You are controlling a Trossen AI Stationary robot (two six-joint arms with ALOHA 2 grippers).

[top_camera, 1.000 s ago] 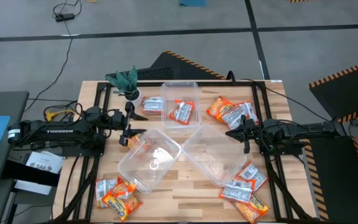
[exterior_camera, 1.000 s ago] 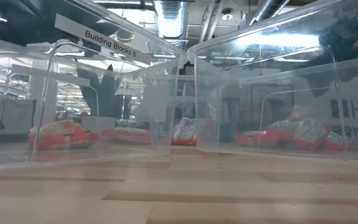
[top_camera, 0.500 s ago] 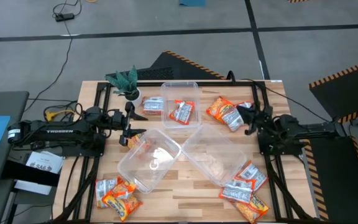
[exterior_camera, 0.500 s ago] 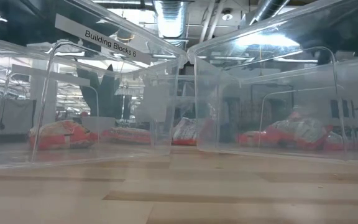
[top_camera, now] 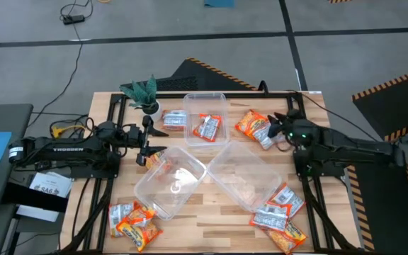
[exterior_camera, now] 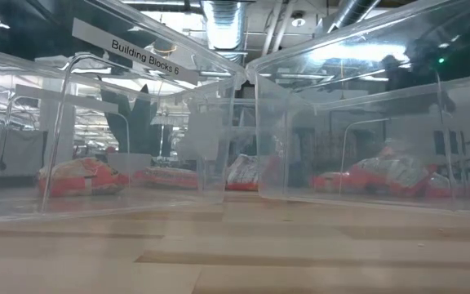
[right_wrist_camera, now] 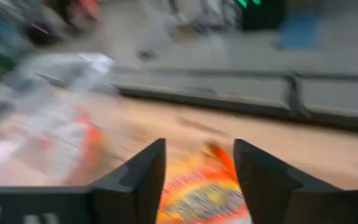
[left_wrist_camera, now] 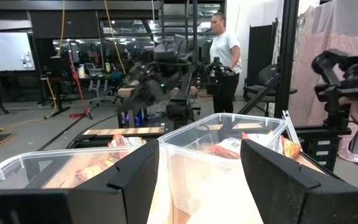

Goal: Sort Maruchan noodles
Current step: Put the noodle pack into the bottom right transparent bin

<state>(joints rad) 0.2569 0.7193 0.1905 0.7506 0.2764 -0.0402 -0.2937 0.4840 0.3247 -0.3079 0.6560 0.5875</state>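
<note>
Maruchan noodles lie in groups: orange and silvery packets at the far right (top_camera: 257, 127), near right (top_camera: 280, 218) and near left (top_camera: 133, 221), one beside (top_camera: 174, 120) and one inside (top_camera: 207, 127) the far clear tub (top_camera: 205, 99). My right gripper (top_camera: 275, 130) hovers open over the far-right group. In its blurred wrist view an orange packet (right_wrist_camera: 204, 193) shows between its fingers (right_wrist_camera: 197, 149). My left gripper (left_wrist_camera: 197, 162) waits open at the table's left (top_camera: 147, 146), beside the left middle tub. My right gripper comes at the orange packet (right_wrist_camera: 211, 180) slanting down from the table's right. Its open fingers are still well above the packet. They do not touch it.
Two clear tubs (top_camera: 170, 178) (top_camera: 244, 174) stand at an angle in the table's middle. A small potted plant (top_camera: 142, 92) is at the far left corner. A person stands in the room beyond the table (left_wrist_camera: 224, 53).
My right gripper has swung from the right middle tub's right edge toward the table's far edge and now hangs over the far-right packets. The packets and tubs have stayed where they were.
</note>
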